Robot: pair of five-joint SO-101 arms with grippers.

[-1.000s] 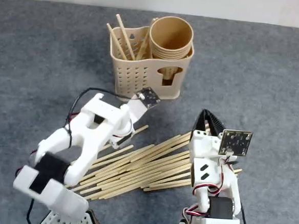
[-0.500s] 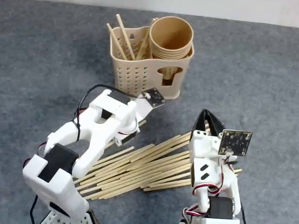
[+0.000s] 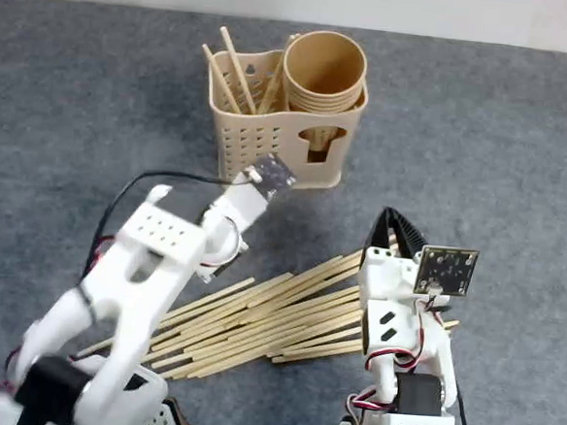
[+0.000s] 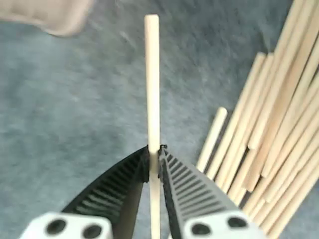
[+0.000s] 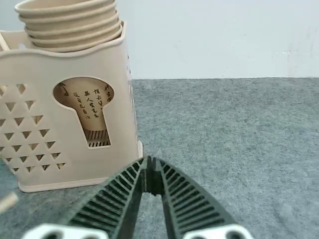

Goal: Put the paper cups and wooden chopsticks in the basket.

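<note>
My left gripper (image 4: 154,149) is shut on a single wooden chopstick (image 4: 152,74), which sticks straight out past the fingertips above the grey mat. In the high view the left arm (image 3: 164,248) stands just in front of the beige basket (image 3: 259,138). The basket holds a stack of paper cups (image 3: 324,74) and a few chopsticks (image 3: 237,73). A pile of loose chopsticks (image 3: 267,313) (image 4: 279,124) lies on the mat between the two arms. My right gripper (image 5: 149,164) (image 3: 390,225) is shut with nothing in it and faces the basket (image 5: 70,114) and its cups (image 5: 70,22).
The grey mat (image 3: 503,140) covers the table, with free room on both sides of the basket. A white wall (image 5: 224,35) runs behind the far edge. A blurred corner of the basket (image 4: 50,15) lies beyond the held chopstick.
The left arm has risen and swung toward the basket, taking one chopstick up off the pile. The right arm has not moved.
</note>
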